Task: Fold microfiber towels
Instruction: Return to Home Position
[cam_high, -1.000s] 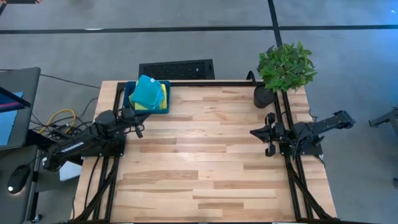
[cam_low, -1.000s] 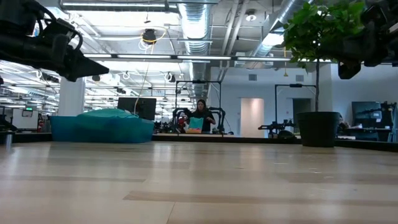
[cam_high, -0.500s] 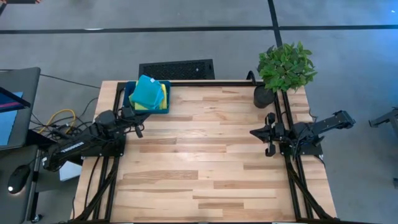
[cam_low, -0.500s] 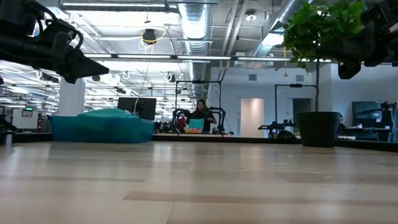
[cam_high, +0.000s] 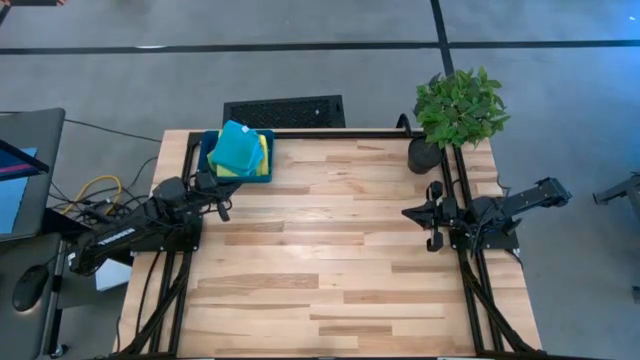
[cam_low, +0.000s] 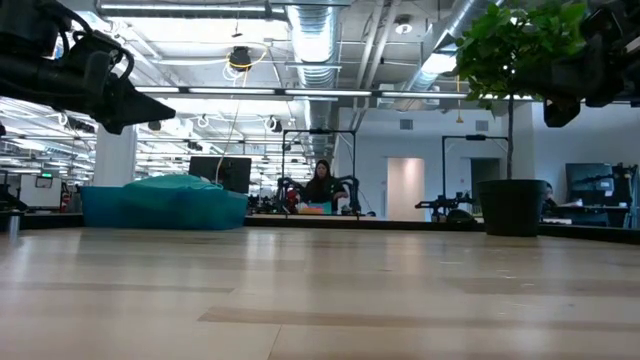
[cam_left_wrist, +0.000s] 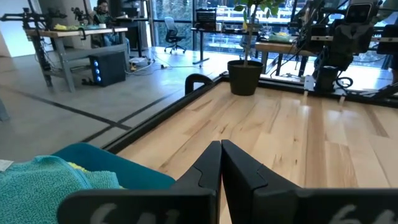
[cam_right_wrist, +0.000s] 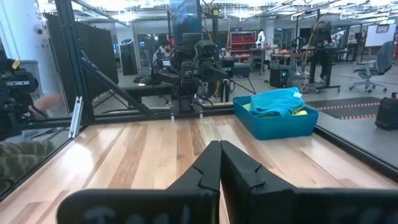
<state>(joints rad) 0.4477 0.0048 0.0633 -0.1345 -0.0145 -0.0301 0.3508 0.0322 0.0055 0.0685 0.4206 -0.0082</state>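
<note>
The microfiber towels (cam_high: 238, 148) lie piled in a dark-teal tray (cam_high: 206, 165) at the table's far left corner, a teal one on top and yellow-green ones under it; they also show in the right wrist view (cam_right_wrist: 277, 101) and the left wrist view (cam_left_wrist: 37, 180). My left gripper (cam_high: 224, 210) hangs shut just near of the tray, touching nothing; its fingers meet in the left wrist view (cam_left_wrist: 220, 149). My right gripper (cam_high: 408, 213) waits shut at the table's right edge, its fingers together in its wrist view (cam_right_wrist: 219, 149).
A potted plant (cam_high: 455, 112) stands at the far right corner. A black metal frame (cam_high: 330, 133) runs along the table's far, left and right edges. The wide bare wooden tabletop (cam_high: 320, 250) lies between the two arms. People sit in the room beyond the table (cam_low: 320, 185).
</note>
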